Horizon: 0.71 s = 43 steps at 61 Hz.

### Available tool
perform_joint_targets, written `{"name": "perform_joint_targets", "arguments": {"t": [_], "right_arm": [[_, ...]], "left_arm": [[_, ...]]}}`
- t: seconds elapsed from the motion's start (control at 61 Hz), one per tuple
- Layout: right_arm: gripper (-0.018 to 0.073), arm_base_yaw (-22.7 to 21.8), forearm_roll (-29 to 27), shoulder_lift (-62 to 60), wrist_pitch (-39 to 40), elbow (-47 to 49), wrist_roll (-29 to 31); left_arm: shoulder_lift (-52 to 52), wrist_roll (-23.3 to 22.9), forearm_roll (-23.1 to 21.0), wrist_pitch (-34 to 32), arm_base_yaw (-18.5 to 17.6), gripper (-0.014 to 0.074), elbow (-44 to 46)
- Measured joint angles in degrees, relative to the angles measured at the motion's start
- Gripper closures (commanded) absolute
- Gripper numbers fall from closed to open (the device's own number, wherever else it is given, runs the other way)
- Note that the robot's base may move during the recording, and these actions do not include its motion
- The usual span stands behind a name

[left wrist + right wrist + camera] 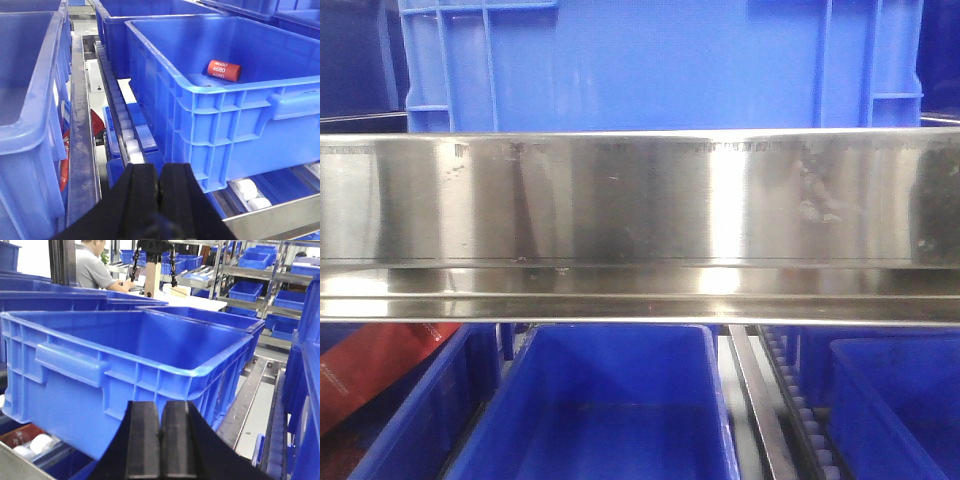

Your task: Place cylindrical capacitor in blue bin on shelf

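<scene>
Capacitor check: cylindrical capacitor shows in the left wrist view. It is a red-orange one (224,70) marked 4680. It lies on its side on the floor of the blue bin (225,135), ahead and to the right of my left fingers (159,172).

Left fingers are pressed together with nothing visible between the pads. Right fingers (161,407) are the same: together, no part showing. So neither side appears to be carrying anything.

Left fingers sit low, just before the near corner of the bin, above the roller track (125,130) that runs off ahead-left. The bin rests on those rollers, so I'd guess a push would make it slide.

Right fingers face the same blue bin (125,375) just ahead, rim above fingertip level. To drop anything in, I'd need to come up over the rim first.

In the front view, the shelf rail (640,200) spans the whole frame, with bins above and below it. A person (90,265) is seated well beyond the blue bin.

My read: the drop is done.
</scene>
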<state>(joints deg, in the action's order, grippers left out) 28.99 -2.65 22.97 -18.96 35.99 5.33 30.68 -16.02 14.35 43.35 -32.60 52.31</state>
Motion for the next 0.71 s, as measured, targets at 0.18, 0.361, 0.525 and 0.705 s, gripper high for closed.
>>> {"name": "perform_joint_targets", "arguments": {"t": [0.18,0.361,0.525,0.705], "right_arm": [[0.0721,0.0,0.0,0.0,0.0,0.0,0.0],[0.0721,0.0,0.0,0.0,0.0,0.0,0.0],[0.0721,0.0,0.0,0.0,0.0,0.0,0.0],[0.0721,0.0,0.0,0.0,0.1,0.0,0.0]], "left_arm": [[0.0,-0.1,0.0,0.0,0.0,0.0708,0.0],[0.0,-0.1,0.0,0.0,0.0,0.0708,0.0],[0.0,-0.1,0.0,0.0,0.0,0.0708,0.0],[-0.4,-0.1,0.0,-1.6,0.7,0.0708,-2.0]]}}
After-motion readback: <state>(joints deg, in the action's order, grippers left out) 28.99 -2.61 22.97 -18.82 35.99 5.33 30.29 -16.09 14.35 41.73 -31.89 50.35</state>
